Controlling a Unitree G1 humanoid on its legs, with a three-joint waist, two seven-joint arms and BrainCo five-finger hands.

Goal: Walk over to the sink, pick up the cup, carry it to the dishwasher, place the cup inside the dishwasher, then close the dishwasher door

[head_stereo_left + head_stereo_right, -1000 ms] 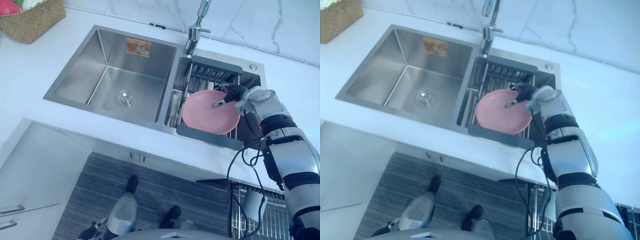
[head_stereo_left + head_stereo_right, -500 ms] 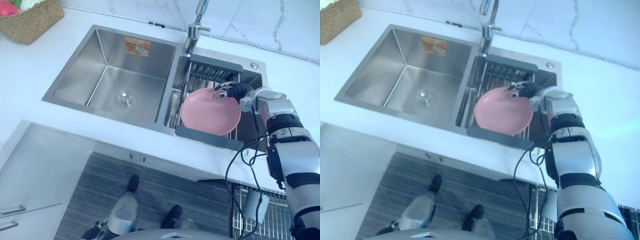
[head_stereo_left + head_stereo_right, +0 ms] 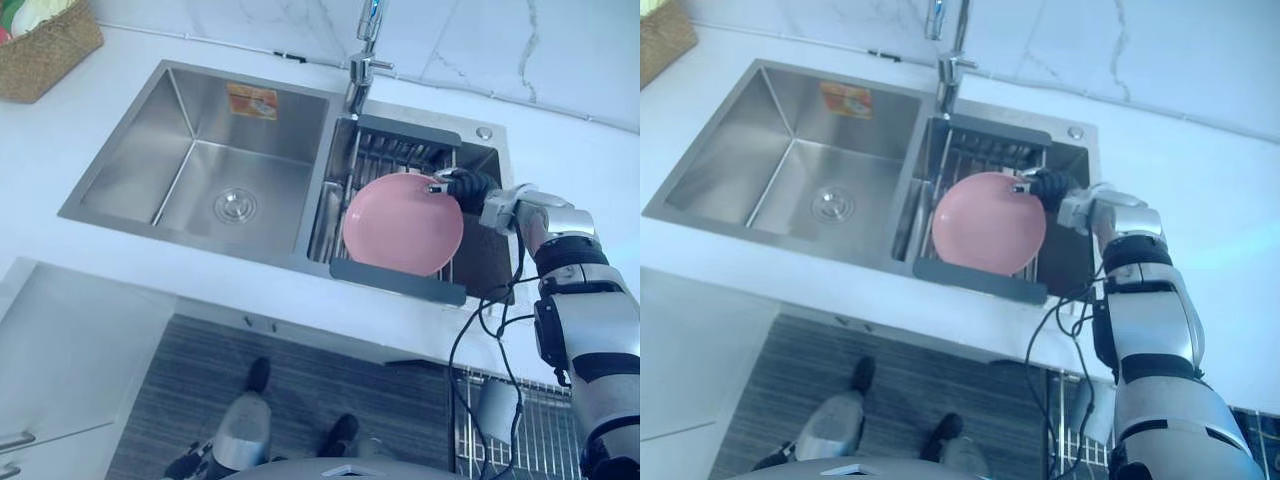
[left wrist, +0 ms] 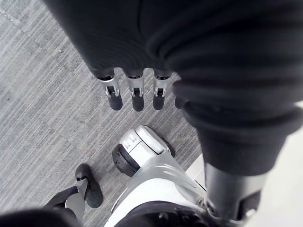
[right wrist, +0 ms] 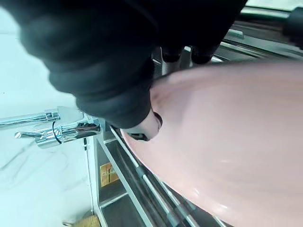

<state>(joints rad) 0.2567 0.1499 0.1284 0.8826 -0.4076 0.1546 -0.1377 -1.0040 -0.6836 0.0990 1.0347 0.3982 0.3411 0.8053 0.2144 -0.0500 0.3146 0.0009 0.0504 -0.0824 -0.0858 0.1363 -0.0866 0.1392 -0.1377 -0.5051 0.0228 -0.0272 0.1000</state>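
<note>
A round pink dish (image 3: 400,225) lies tilted on the drain rack (image 3: 400,150) over the sink's right basin; I see no cup. My right hand (image 3: 470,186) is at the dish's far right rim. In the right wrist view its dark fingers (image 5: 184,52) curl over the rim of the pink dish (image 5: 227,142) and the thumb (image 5: 147,124) presses its other face, so it is shut on the dish. My left hand (image 4: 134,90) hangs low over the grey floor with straight fingers, holding nothing.
The sink's left basin (image 3: 200,160) has a drain in its floor. A chrome faucet (image 3: 362,60) rises behind the rack. A wicker basket (image 3: 40,50) sits on the white counter at far left. A wire dishwasher rack (image 3: 520,440) shows at lower right.
The right hand's fingers have curled from lying on the dish to gripping its rim, and that edge has tipped up. The whole picture has shifted with the camera.
</note>
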